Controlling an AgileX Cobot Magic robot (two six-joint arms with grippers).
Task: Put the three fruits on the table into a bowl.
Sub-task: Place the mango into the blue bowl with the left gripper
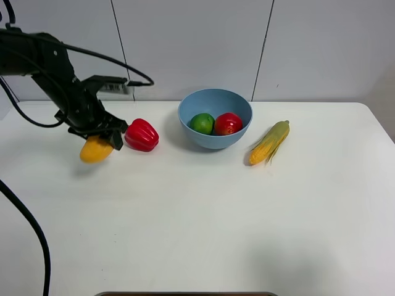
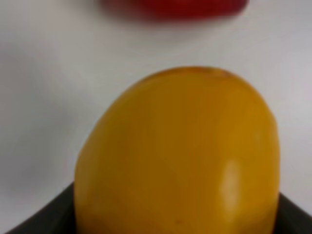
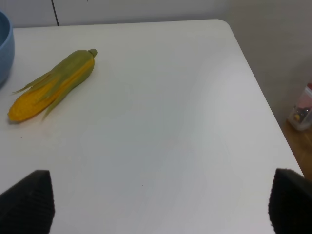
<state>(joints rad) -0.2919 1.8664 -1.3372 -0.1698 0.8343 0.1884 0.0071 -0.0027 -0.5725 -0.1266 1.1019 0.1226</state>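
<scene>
Exterior high view: the left fingers [image 1: 106, 137] are clamped around the mango [image 1: 95, 149], lifted just off the white bench [image 1: 197, 216] (its shadow lies beneath), with the red pepper [image 1: 141, 135] close at the mango's 3 o'clock. The black left arm [image 1: 43, 61] reaches in from 10 o'clock, wrist angled downward. Lime [image 1: 201, 123] and apple [image 1: 228, 123] sit side by side inside the blue bowl [image 1: 215, 98]. The right fingers [image 3: 39, 200] stand spread apart over bare bench, holding nothing; the corn cob [image 3: 53, 85] lies at the bowl's 3 o'clock.
</scene>
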